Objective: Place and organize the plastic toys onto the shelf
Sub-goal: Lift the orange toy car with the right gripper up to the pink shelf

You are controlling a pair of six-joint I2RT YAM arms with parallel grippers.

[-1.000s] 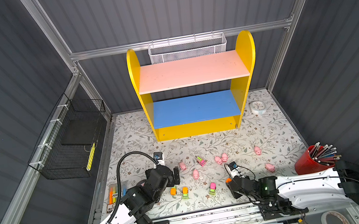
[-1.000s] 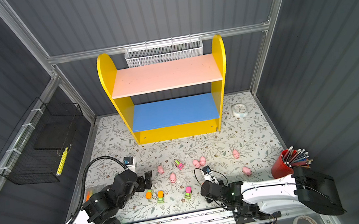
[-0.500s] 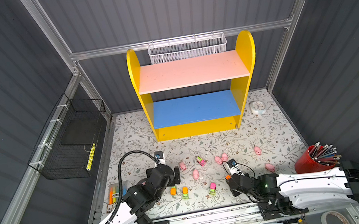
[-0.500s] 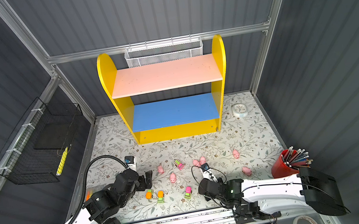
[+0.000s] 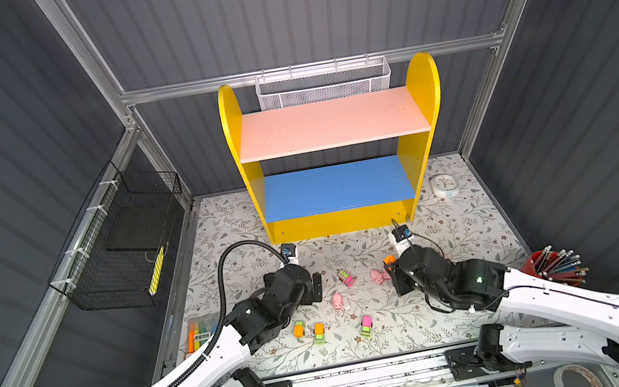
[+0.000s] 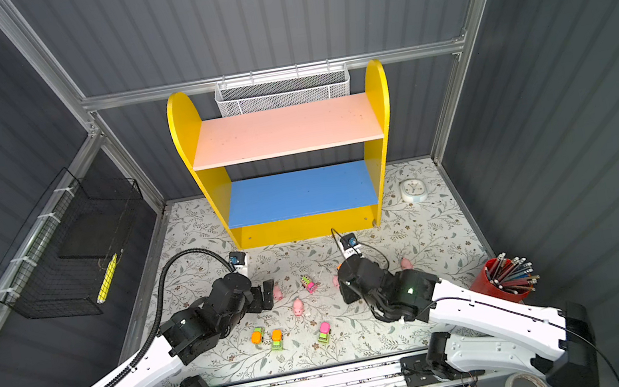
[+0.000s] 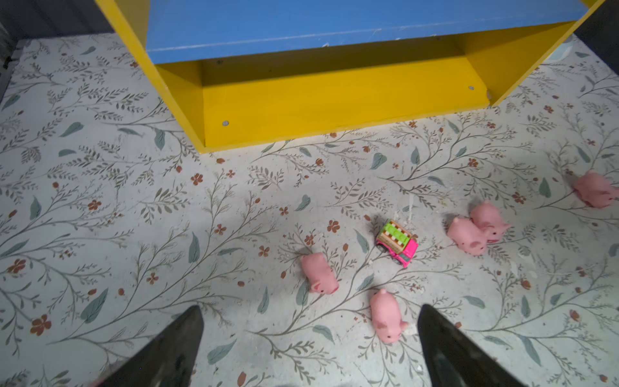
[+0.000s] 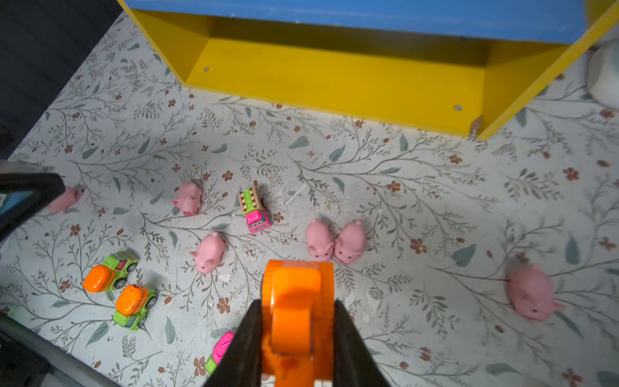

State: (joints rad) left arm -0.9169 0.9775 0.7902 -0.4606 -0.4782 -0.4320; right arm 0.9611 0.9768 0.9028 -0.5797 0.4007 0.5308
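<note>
The right gripper (image 8: 296,306) pinches an orange toy car (image 8: 296,284) over the flowery mat (image 5: 469,228). The left gripper (image 7: 310,311) is spread wide well above the mat. The shelf (image 5: 330,124) stands just behind.

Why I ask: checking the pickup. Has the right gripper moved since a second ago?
Yes. The right gripper, shut on an orange toy, has moved toward the shelf, as both top views show.

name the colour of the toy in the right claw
The toy is orange; right wrist view.
</note>
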